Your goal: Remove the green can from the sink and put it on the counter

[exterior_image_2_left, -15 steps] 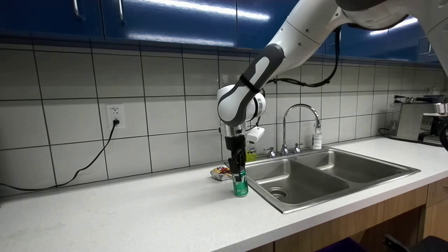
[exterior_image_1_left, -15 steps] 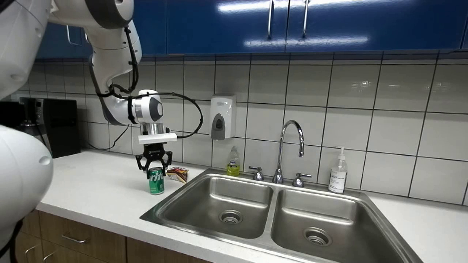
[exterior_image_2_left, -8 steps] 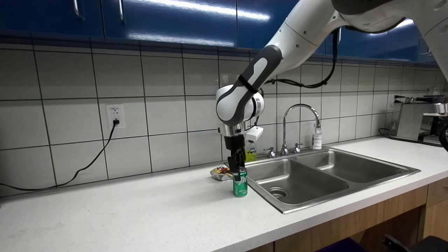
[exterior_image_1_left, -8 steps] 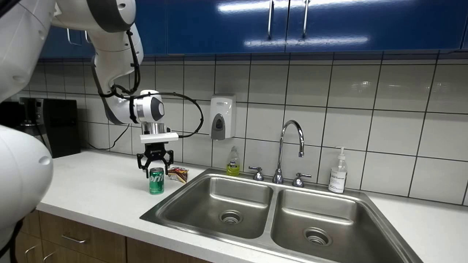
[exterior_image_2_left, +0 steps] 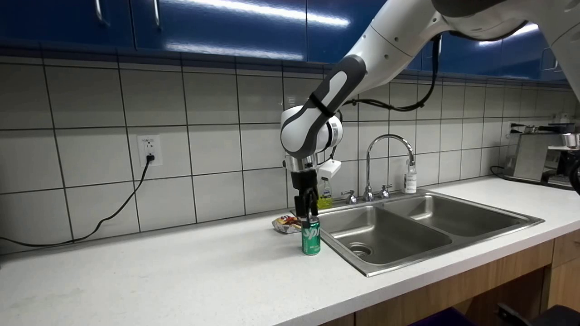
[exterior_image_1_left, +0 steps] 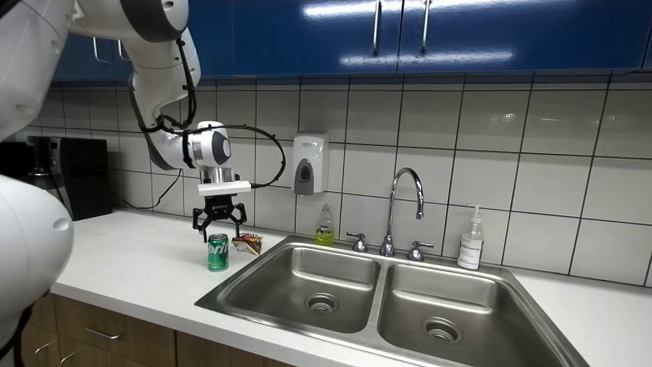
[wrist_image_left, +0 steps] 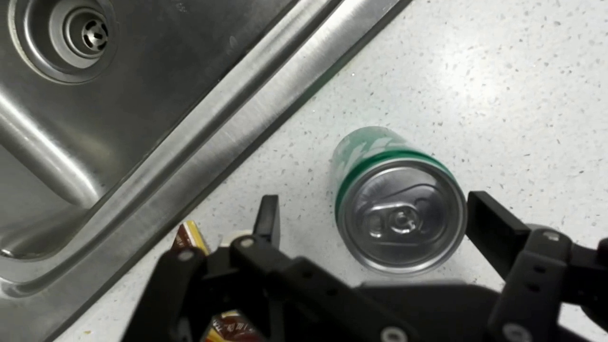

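The green can (exterior_image_1_left: 218, 257) stands upright on the white counter (exterior_image_1_left: 137, 255), just left of the sink (exterior_image_1_left: 378, 300) in that exterior view. Both exterior views show the can (exterior_image_2_left: 311, 242) outside the bowls, close to the rim. My gripper (exterior_image_1_left: 221, 236) hangs over it, pointing down and open, its tips around the height of the can's top. Looking down in the wrist view, I see the silvery lid of the can (wrist_image_left: 403, 218) between the spread fingers (wrist_image_left: 494, 228). A wide gap separates the lid from the left finger; the right one appears very near its edge.
A snack packet (exterior_image_1_left: 247, 243) lies behind the can, near the tiled wall. Along the back of the sink are a yellow dish soap bottle (exterior_image_1_left: 324, 229), the chrome faucet (exterior_image_1_left: 391, 204) and a white soap bottle (exterior_image_1_left: 470, 244). A dispenser (exterior_image_1_left: 310, 163) is mounted on the wall.
The fingers have spread apart and let go of the can. The gripper has risen slightly and shifted a little right in an exterior view, while the can stays standing in place.
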`<control>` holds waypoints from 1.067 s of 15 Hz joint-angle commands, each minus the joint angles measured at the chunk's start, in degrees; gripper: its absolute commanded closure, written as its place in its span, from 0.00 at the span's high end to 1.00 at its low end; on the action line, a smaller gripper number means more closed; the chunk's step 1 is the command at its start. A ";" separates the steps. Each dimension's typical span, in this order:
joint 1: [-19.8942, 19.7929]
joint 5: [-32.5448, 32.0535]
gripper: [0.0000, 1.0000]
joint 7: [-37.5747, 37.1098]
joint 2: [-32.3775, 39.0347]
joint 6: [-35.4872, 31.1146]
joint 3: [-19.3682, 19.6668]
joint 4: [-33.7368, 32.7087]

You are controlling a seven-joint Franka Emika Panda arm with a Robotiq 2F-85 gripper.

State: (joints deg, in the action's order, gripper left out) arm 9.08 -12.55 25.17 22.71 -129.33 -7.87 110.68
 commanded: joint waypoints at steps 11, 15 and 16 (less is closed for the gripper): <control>-1.23 -0.52 1.00 -1.70 -7.48 -0.30 0.15 5.20; -1.94 0.24 1.00 -2.63 -9.32 -0.90 0.49 6.71; -2.14 0.56 1.00 -2.91 -9.69 -1.04 0.64 7.04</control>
State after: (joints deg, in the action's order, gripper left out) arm 8.13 -12.50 23.77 16.19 -129.55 -7.09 114.93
